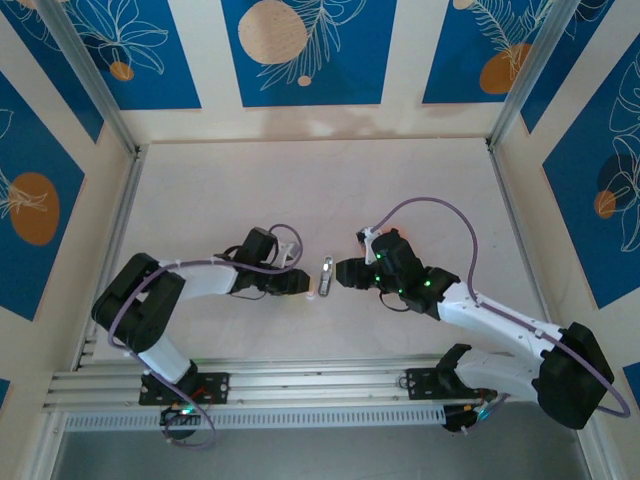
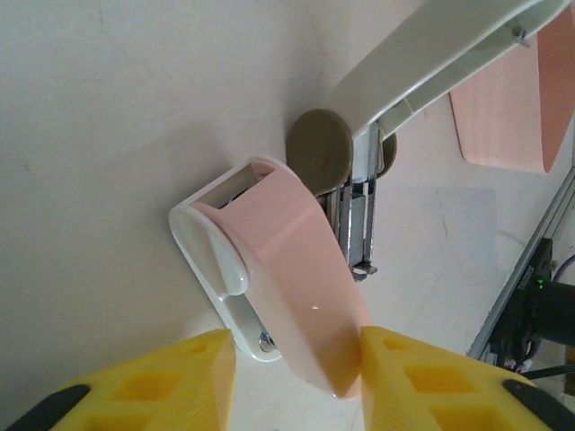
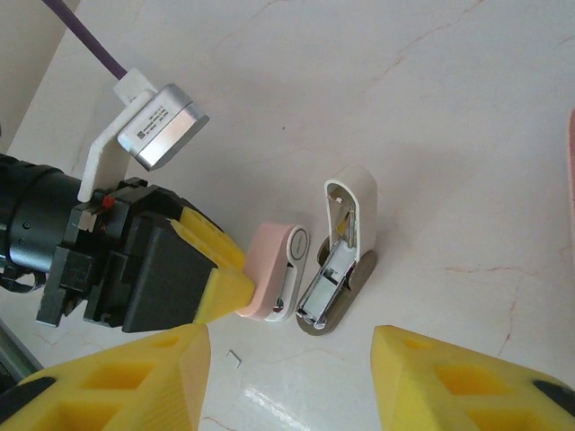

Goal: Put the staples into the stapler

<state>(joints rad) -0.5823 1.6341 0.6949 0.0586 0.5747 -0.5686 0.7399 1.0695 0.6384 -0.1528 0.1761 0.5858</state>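
Observation:
A small pink stapler [image 2: 296, 278] lies on the table with its white underside [image 2: 211, 247] turned to the side. My left gripper [image 2: 296, 368] is part open at its rear end; one yellow finger [image 2: 422, 377] presses the pink shell. Just beyond it lies a white stapler [image 3: 346, 242], hinged open, with its metal channel [image 3: 328, 283] exposed on a brown base [image 2: 319, 148]. My right gripper [image 3: 287, 368] hovers open just short of both staplers, holding nothing. One tiny grey staple piece [image 3: 234, 356] lies on the table near it. From above, the two grippers [image 1: 303, 283] [image 1: 350, 272] face each other across the white stapler [image 1: 327, 272].
A shallow pink tray [image 2: 503, 108] sits past the staplers, its rim also at the right edge [image 3: 571, 153] of the right wrist view. An aluminium rail [image 1: 300, 385] runs along the near table edge. Patterned walls enclose the white tabletop [image 1: 300, 190].

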